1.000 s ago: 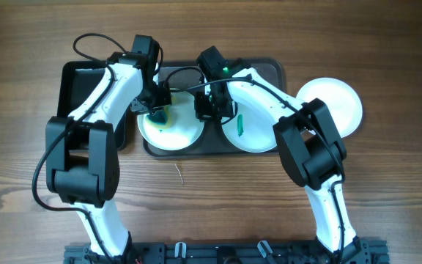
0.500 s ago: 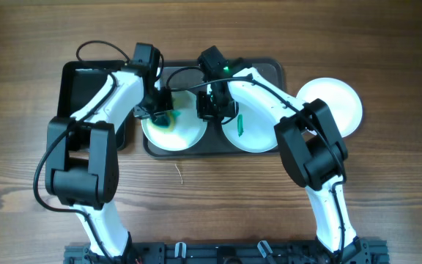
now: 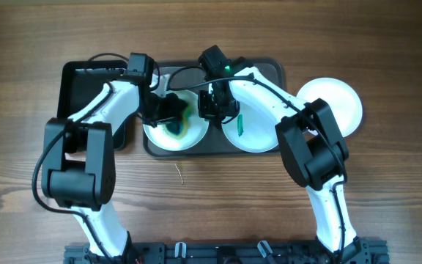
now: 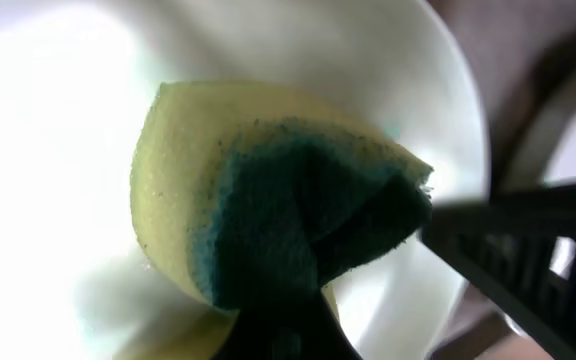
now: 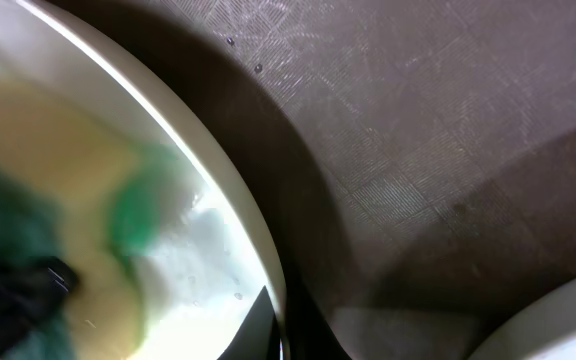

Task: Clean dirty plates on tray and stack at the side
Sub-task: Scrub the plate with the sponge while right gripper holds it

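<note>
The dark grey-brown tray [image 3: 268,70] holds two plates. The left white plate [image 3: 161,139] has green and yellow smears. My left gripper [image 3: 171,110] is shut on a yellow-and-green sponge [image 3: 178,127] and presses it on this plate's right half; the sponge [image 4: 268,190] fills the left wrist view, with the gripper [image 4: 278,335] below it. My right gripper [image 3: 209,110] is shut on this plate's right rim [image 5: 243,235], with a finger on each side of it [image 5: 273,330]. The second plate [image 3: 261,136] has a green smear [image 3: 239,125]. A third plate [image 3: 335,106] lies on the table, right of the tray.
A smaller glossy black tray [image 3: 79,88] lies left of the big tray, under my left arm. Both arms reach over the big tray's back half and nearly meet above the left plate. A thin light scrap [image 3: 179,174] lies on the wooden table in front.
My left gripper has dragged the sponge across the left plate from its left part to its right part. My right gripper has stayed on the rim.
</note>
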Motion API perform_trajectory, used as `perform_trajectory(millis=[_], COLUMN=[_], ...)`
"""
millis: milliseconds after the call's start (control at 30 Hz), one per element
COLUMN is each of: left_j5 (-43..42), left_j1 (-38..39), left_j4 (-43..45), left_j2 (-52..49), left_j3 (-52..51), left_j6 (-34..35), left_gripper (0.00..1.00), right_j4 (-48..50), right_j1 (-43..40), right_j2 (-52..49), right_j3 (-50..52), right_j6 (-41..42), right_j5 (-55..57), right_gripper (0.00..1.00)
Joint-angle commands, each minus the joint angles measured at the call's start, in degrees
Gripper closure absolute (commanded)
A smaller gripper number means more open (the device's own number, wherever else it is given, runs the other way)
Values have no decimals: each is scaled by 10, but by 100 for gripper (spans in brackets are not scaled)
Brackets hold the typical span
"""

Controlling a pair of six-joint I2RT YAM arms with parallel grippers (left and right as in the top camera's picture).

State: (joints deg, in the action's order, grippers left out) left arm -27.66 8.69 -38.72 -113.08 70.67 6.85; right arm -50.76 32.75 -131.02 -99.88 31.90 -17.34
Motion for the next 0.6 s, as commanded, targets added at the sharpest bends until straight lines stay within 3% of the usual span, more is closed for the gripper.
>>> perform_trajectory(millis=[0, 33, 100, 233, 367, 567], left_j5=[-23, 14, 189, 347, 406, 410], left_j1=[13, 13, 13, 13, 13, 16], left_j4=[6, 6, 0, -34, -57, -59], left_j2=[-21, -21, -21, -12, 0, 1], left_j3=[-13, -13, -13, -13, -13, -13], left_j6=[3, 26, 126, 221, 255, 253], left_gripper=[96, 96, 96, 96, 96, 96], right_j4=[0, 0, 1, 2, 6, 5], right_j1=[5, 5, 5, 5, 5, 5], right_j2=[-20, -20, -20, -20, -20, -21], right_j3=[17, 17, 17, 18, 21, 21], right_j6=[12, 12, 12, 12, 13, 13], right_j5=[41, 41, 40, 41, 40, 41], right_gripper=[96, 96, 96, 96, 96, 96])
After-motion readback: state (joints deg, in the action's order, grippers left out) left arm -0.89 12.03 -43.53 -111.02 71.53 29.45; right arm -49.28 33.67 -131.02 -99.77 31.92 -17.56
